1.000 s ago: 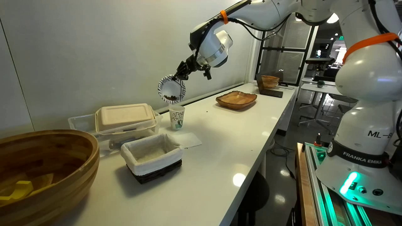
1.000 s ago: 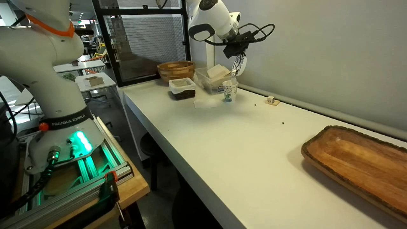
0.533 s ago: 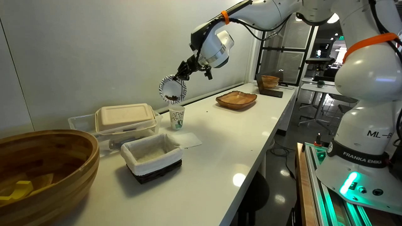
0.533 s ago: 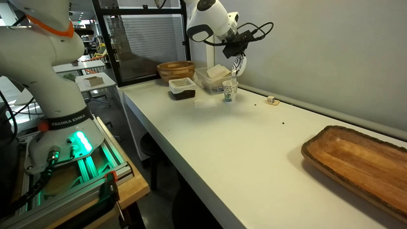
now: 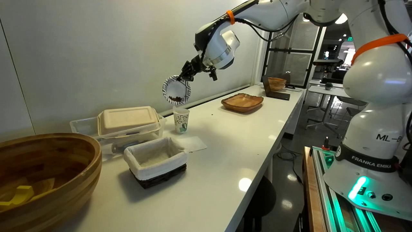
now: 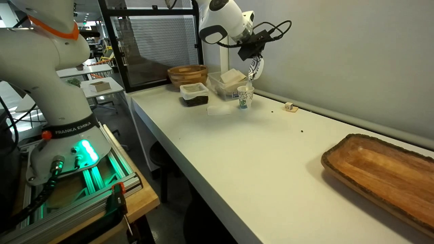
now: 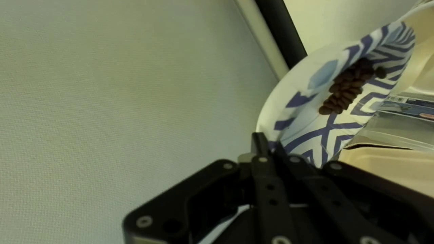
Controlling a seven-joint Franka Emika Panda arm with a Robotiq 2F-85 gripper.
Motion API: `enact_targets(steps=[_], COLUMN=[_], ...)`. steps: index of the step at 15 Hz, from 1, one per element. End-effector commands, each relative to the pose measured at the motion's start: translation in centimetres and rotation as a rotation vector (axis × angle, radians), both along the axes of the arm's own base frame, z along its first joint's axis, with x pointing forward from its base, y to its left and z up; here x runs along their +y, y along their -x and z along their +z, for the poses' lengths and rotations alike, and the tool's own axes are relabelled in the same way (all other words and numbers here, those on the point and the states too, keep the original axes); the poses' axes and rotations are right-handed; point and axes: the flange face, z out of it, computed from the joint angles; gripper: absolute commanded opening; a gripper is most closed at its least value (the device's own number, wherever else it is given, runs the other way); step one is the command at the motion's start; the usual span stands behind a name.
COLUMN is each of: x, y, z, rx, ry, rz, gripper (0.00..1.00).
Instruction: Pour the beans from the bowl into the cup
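My gripper [image 5: 181, 78] is shut on the rim of the bowl [image 5: 176, 88], a shallow white paper bowl with a dark zigzag border. The bowl is tilted steeply, nearly on edge, above the cup [image 5: 181, 121]. Brown beans [image 5: 175, 99] lie gathered at its lower side; they show clearly in the wrist view [image 7: 346, 88]. A pale translucent strip [image 6: 249, 83] hangs from the bowl's low edge to the cup's mouth. The cup is white with dark and green markings and stands upright on the table. The cup's inside is hidden in both exterior views.
A clear tub [image 5: 128, 138] with a tan box stands close beside the cup. A cloth-lined basket [image 5: 156, 158] and a large wooden bowl [image 5: 48, 180] stand nearer. A wooden tray [image 6: 379, 179] lies on the table [image 6: 237, 162]. The wall [image 5: 128, 58] is close behind the gripper.
My gripper and the tilted bowl have risen very slightly over the last half second. The beans still lie at the bowl's low side. The cup has not moved.
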Motion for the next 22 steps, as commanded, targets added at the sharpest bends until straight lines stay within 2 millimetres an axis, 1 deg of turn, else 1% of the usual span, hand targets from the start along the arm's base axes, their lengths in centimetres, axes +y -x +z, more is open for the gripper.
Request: enact_targets(steps=[1, 4, 6, 12, 17, 22], x=[0.9, 1.8, 2.1, 2.3, 2.8, 3.1], y=[0.0, 0.0, 0.1, 0.3, 0.6, 1.4], z=[0.4, 1.0, 1.0, 0.2, 0.1, -0.2], rx=[-0.043, -0.071, -0.08, -0.076, -0.071, -0.063], ry=[0.048, 0.067, 0.076, 0.089, 0.099, 0.115], rz=[0.01, 0.012, 0.012, 0.018, 0.033, 0.035], gripper=[0.01, 0.01, 0.01, 0.01, 0.01, 0.01])
